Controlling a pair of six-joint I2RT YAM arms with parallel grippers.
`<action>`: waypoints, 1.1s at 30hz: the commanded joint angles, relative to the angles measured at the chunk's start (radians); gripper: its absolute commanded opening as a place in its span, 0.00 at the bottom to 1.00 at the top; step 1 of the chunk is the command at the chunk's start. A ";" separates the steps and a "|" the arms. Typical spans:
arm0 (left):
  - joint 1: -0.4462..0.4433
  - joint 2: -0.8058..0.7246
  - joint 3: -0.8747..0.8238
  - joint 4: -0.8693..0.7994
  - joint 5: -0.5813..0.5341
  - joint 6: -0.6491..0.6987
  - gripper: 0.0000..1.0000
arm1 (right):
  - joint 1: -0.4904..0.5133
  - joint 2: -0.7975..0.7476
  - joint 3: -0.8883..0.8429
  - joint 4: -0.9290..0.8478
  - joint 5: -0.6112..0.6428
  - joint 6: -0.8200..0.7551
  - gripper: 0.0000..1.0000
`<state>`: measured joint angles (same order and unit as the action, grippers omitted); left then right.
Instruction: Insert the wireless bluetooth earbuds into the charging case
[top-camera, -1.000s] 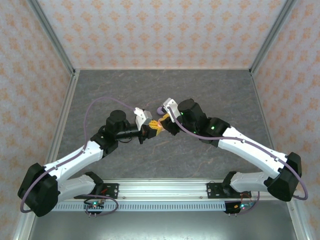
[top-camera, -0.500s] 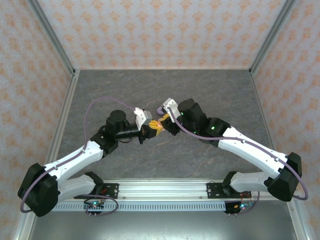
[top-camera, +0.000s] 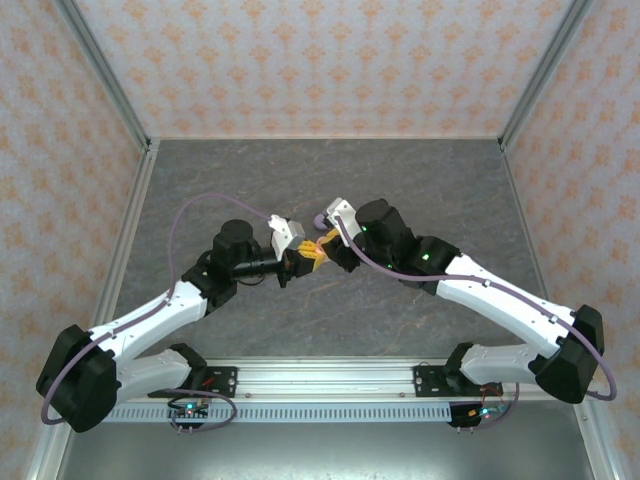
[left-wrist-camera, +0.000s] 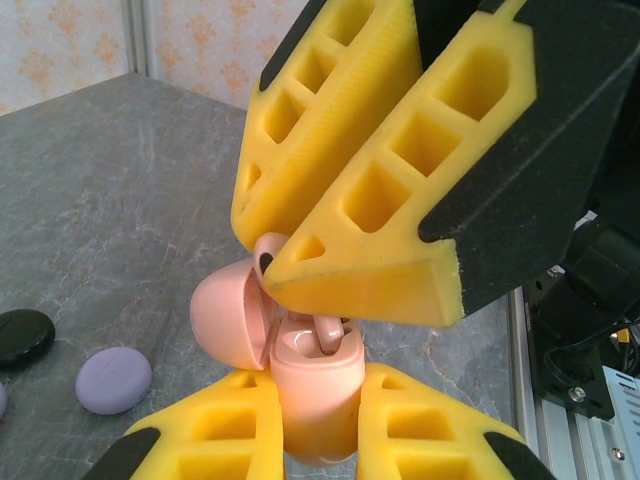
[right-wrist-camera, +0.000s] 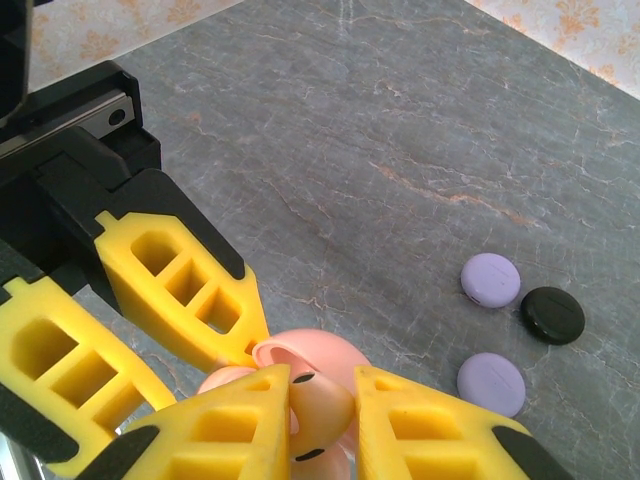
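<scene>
The left wrist view shows the left gripper (left-wrist-camera: 315, 405) at bottom centre, clenched on the open pink charging case (left-wrist-camera: 312, 372), whose lid is swung to the left. The right wrist view shows the right gripper (right-wrist-camera: 322, 392) at lower centre, pinching a pink earbud (right-wrist-camera: 322, 412) at the case's mouth. At the right of that view, two lilac discs (right-wrist-camera: 490, 280) and a black disc (right-wrist-camera: 552, 315) lie on the table (right-wrist-camera: 400, 120). From overhead, both arms meet mid-frame in a knot of yellow fingers (top-camera: 316, 250).
</scene>
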<state>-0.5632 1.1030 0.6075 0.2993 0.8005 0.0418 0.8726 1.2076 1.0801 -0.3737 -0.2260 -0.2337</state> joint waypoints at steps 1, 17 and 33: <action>-0.010 0.003 0.038 0.044 0.014 -0.013 0.00 | 0.005 -0.018 -0.019 -0.002 -0.006 -0.005 0.20; -0.011 -0.003 0.034 0.061 0.016 -0.021 0.00 | 0.005 -0.019 -0.005 -0.004 -0.053 0.020 0.24; -0.012 -0.003 0.026 0.081 0.014 -0.026 0.00 | 0.005 -0.019 0.046 -0.013 -0.050 0.047 0.29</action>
<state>-0.5636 1.1072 0.6075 0.3126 0.8043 0.0227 0.8726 1.2064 1.0832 -0.3794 -0.2634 -0.2028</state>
